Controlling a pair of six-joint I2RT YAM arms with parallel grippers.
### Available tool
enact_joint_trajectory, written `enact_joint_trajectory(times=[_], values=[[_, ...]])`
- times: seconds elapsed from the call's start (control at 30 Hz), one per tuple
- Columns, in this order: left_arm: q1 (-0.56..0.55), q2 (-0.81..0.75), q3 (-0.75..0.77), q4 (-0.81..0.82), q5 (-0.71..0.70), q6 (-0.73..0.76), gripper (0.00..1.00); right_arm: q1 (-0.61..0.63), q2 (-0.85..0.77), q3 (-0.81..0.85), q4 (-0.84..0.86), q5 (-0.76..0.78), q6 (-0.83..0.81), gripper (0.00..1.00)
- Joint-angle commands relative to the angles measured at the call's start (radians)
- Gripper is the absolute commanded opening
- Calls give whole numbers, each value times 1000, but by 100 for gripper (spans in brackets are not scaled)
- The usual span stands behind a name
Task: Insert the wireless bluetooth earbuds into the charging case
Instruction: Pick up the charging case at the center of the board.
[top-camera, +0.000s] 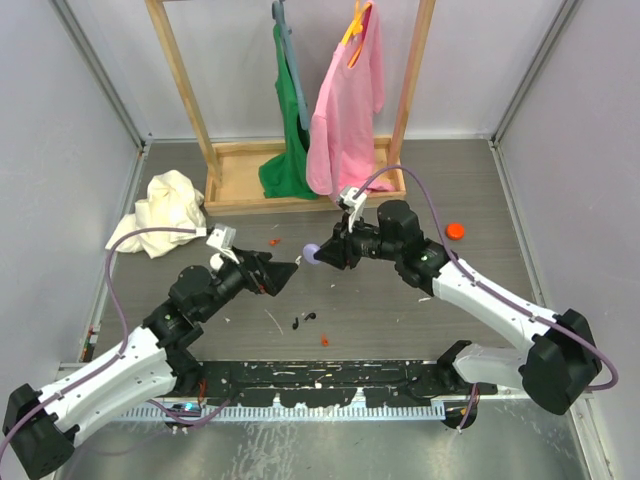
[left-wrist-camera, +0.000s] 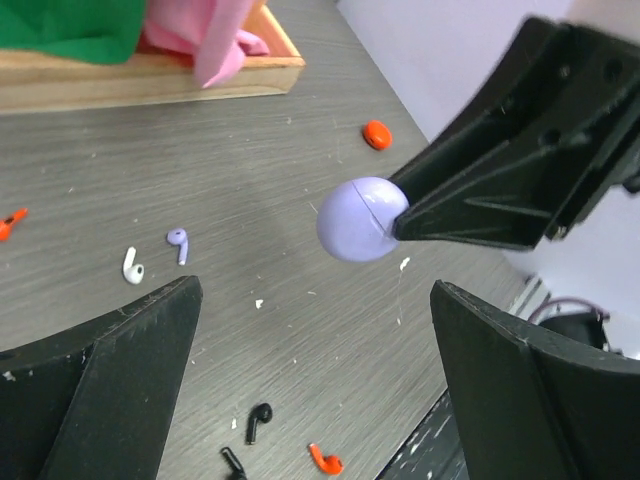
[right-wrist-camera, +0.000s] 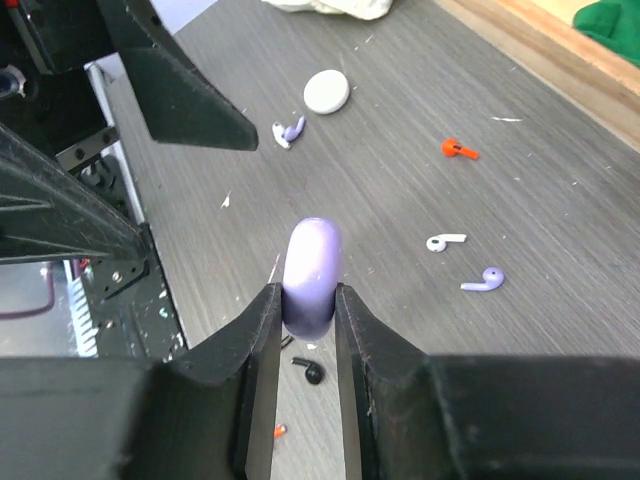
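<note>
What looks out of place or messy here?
Earbuds lie scattered loose on the table: a purple earbud, a white earbud, a black earbud, an orange earbud. The purple case pinched by the right gripper looks closed. A white cloth lies crumpled at the left while other clothes hang on the rack.

We see bright, even, diffuse light, shadows faint and soft. Nearest the right gripper (right-wrist-camera: 307, 292) its black fingers (right-wrist-camera: 255, 370) look slightly blurred; beyond its tips the table (right-wrist-camera: 560, 200) is sharp.
</note>
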Motion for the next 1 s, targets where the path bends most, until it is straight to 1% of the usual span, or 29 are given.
enact_joint_trajectory(times=[0.0, 0.17, 0.33, 0.4, 0.43, 0.53, 0.63, 0.73, 0.87, 0.97], values=[[0, -1, 15, 153, 194, 252, 99, -3, -40, 135, -247, -95, -97, 3], [1, 48, 37, 194, 320, 399, 96, -2, -29, 263, -438, -151, -185, 3], [-1, 121, 45, 290, 487, 524, 89, -1, 0, 373, -597, -196, -278, 3], [1, 153, 52, 312, 539, 560, 88, -1, 7, 398, -646, -220, -317, 4], [1, 165, 57, 321, 564, 573, 85, -1, 11, 409, -666, -233, -334, 4], [1, 206, 82, 344, 617, 603, 81, 1, 12, 430, -704, -266, -376, 4], [7, 255, 115, 353, 675, 615, 79, 6, 17, 443, -725, -270, -399, 4], [21, 297, 149, 368, 752, 598, 74, 9, 23, 454, -747, -270, -418, 4], [48, 343, 164, 423, 837, 549, 69, 12, 21, 453, -748, -267, -430, 4], [69, 369, 166, 471, 872, 499, 66, 12, 26, 455, -747, -263, -432, 4]])
